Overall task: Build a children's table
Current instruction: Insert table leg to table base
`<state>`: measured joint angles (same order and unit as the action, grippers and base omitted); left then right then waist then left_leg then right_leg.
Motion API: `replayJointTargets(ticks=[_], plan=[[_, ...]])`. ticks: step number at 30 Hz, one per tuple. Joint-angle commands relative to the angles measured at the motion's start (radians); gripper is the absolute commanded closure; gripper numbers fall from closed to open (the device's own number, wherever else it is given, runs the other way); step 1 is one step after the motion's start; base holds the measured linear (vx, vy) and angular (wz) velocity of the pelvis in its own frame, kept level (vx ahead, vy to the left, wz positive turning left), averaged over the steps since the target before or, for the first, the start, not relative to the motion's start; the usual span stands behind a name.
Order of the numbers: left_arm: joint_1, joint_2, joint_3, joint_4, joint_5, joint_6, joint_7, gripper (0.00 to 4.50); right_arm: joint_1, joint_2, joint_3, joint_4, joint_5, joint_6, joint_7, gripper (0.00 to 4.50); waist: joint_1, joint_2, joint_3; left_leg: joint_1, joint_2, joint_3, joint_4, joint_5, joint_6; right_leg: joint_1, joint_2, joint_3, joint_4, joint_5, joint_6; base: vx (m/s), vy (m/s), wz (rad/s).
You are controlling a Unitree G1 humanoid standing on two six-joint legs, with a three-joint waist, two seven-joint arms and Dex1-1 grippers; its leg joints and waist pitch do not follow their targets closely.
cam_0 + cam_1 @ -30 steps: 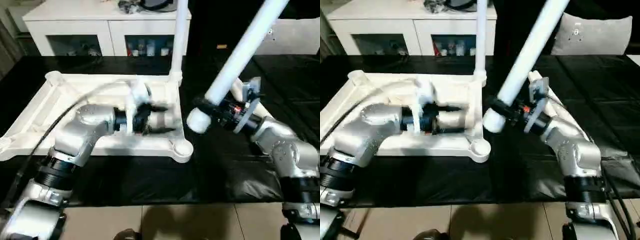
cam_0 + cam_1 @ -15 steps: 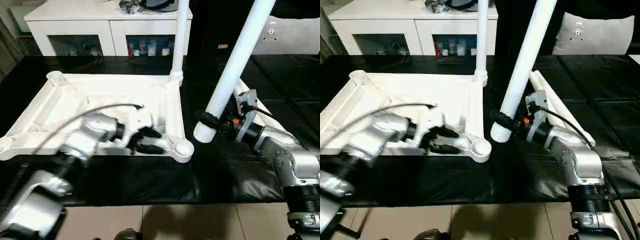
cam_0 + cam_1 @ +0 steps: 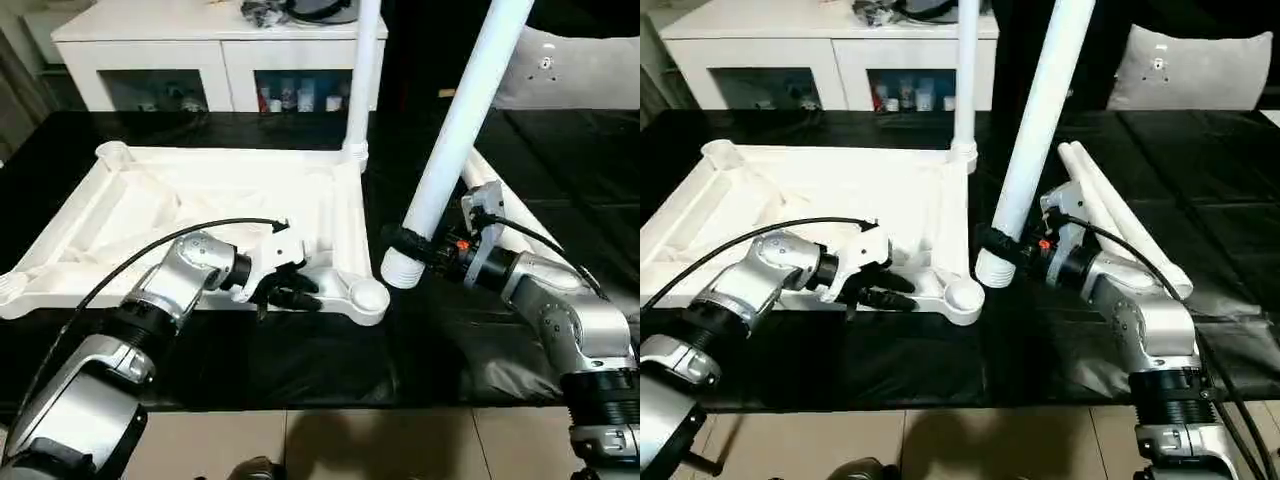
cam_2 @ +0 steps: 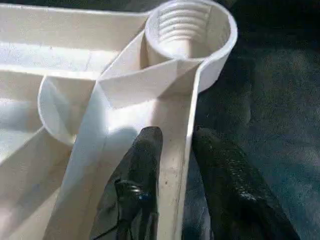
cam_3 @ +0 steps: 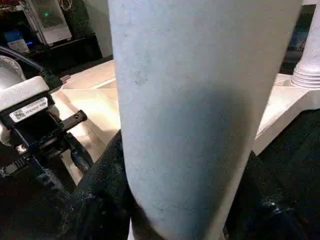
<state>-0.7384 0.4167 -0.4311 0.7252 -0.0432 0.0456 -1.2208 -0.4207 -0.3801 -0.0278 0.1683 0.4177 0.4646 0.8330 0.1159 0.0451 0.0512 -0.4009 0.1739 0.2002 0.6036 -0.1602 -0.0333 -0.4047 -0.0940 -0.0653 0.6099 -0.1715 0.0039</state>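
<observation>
1. while the upturned children's table [image 3: 200, 195] lies on the black work table [image 3: 300, 350], the left gripper [image 3: 290, 288] pinches its near rim beside the near right corner socket [image 3: 367, 297].
2. the right gripper [image 3: 1002, 250] clasps a white leg [image 3: 455, 135], held tilted just right of that socket.
3. one leg [image 3: 360, 80] stands in the far right socket.

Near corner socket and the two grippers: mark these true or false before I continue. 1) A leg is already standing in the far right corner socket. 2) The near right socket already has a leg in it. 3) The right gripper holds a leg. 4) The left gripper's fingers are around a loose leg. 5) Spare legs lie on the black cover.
1) True: an upright leg stands in the far right corner of the table top.
2) False: the near right socket is empty, its threads showing.
3) True: the right gripper is shut on the held leg.
4) False: the left gripper straddles the table top's near rim.
5) True: spare legs lie beyond the right arm.
</observation>
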Motion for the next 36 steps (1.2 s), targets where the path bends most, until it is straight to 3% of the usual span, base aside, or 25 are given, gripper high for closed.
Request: replayJointTargets(ticks=[1,10,16,20,21,25,26,27,30,36], plan=[[-0.017,-0.005,0.007,0.015,0.017,-0.016,-0.008,3.59,-0.005,-0.009,0.007,-0.009,-0.009,-0.009,0.004,2.61,0.002,0.0,-0.074,0.035,0.056,-0.032,-0.081,-0.31,-0.016,0.041,-0.067,0.04,-0.069,-0.231,-0.229,0.0,0.0,0.0],[-0.008,-0.014,0.019,0.018,0.024,0.015,0.017,4.32,-0.017,-0.002,0.003,-0.005,-0.002,0.004,-0.003,2.61,0.002,0.0,-0.073,0.037,0.057,-0.032,-0.081,-0.323,-0.017,0.038,-0.068,0.041,-0.071,-0.241,-0.231,0.0,0.0,0.0],[-0.002,-0.058,0.049,-0.013,0.007,0.185,0.093,4.49,-0.04,0.004,0.007,0.008,-0.006,0.013,-0.011,2.61,0.0,-0.003,-0.071,0.037,0.058,-0.033,-0.082,-0.327,-0.02,0.038,-0.07,0.041,-0.072,-0.263,-0.233,0.0,0.0,0.0],[0.012,-0.106,0.073,-0.07,0.004,0.285,0.204,4.5,-0.06,0.002,0.016,0.022,-0.018,0.01,-0.011,2.61,-0.009,-0.008,-0.073,0.03,0.054,-0.033,-0.077,-0.285,0.002,0.045,-0.068,0.039,-0.071,-0.234,-0.237,0.0,0.0,0.0],[0.02,-0.117,0.073,-0.092,0.007,0.301,0.221,4.5,-0.066,-0.001,0.023,0.03,-0.025,0.007,-0.004,2.61,-0.011,-0.014,-0.072,0.029,0.054,-0.031,-0.077,-0.279,0.007,0.045,-0.067,0.039,-0.073,-0.236,-0.237,0.0,0.0,0.0],[0.047,-0.13,0.064,-0.15,0.035,0.291,0.248,4.5,-0.08,-0.011,0.046,0.056,-0.053,-0.012,0.01,2.61,-0.019,-0.012,-0.072,0.025,0.054,-0.032,-0.076,-0.255,0.027,0.046,-0.064,0.038,-0.075,-0.237,-0.228,0.0,0.0,0.0],[0.062,-0.122,0.048,-0.173,0.058,0.247,0.244,4.5,-0.087,-0.014,0.052,0.074,-0.064,-0.022,0.012,2.61,-0.019,-0.018,-0.073,0.027,0.053,-0.03,-0.074,-0.252,0.031,0.045,-0.063,0.039,-0.078,-0.239,-0.226,0.0,0.0,0.0],[0.074,-0.113,0.035,-0.188,0.071,0.206,0.234,4.5,-0.092,-0.017,0.056,0.085,-0.07,-0.027,0.015,2.61,-0.018,-0.014,-0.072,0.026,0.054,-0.033,-0.075,-0.252,0.032,0.045,-0.066,0.038,-0.078,-0.251,-0.222,0.0,0.0,0.0],[0.101,-0.085,0.017,-0.221,0.078,0.135,0.208,4.5,-0.098,-0.024,0.069,0.116,-0.083,-0.043,0.033,2.61,-0.02,-0.013,-0.072,0.027,0.055,-0.032,-0.077,-0.265,0.028,0.043,-0.064,0.038,-0.078,-0.262,-0.212,0.0,0.0,0.0],[0.115,-0.054,0.002,-0.244,0.094,0.121,0.209,4.5,-0.098,-0.013,0.089,0.152,-0.097,-0.079,0.066,2.61,-0.02,-0.006,-0.071,0.029,0.056,-0.032,-0.079,-0.3,0.013,0.039,-0.064,0.039,-0.077,-0.265,-0.216,0.0,0.0,0.0]])
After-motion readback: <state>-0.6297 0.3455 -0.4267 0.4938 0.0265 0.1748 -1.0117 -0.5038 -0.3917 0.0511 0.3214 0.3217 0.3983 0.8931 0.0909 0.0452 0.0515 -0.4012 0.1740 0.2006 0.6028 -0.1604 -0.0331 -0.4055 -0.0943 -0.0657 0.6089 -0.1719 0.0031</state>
